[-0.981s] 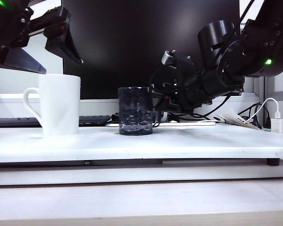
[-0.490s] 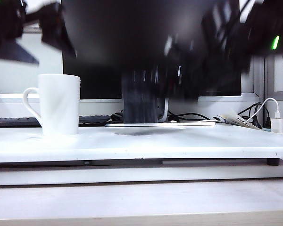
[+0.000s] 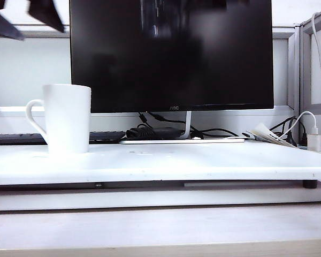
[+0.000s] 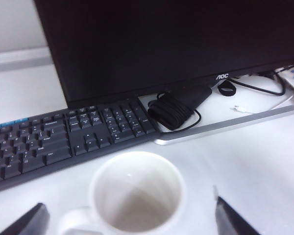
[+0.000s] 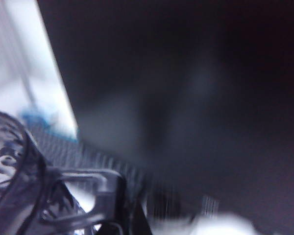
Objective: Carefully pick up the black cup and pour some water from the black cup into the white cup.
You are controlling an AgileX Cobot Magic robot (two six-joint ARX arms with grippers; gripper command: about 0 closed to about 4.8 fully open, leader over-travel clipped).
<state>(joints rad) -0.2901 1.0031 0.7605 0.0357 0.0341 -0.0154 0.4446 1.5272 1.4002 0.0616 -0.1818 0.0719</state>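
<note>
From the front, the left gripper [image 3: 21,19] shows only as two dark finger ends cut off by the top corner, its body out of frame. The right gripper and its arm are out of that view but for blurred dark shapes at the top edge. On the left wrist view, the tall white ceramic cup [image 4: 137,196] is cropped at the frame edge, so most of its handle is lost. The right wrist view is smeared with blur: the short black bumpy cup [image 5: 12,181] is cut off at the corner, and the jaws on its thin handle are hidden in dark shapes.
</note>
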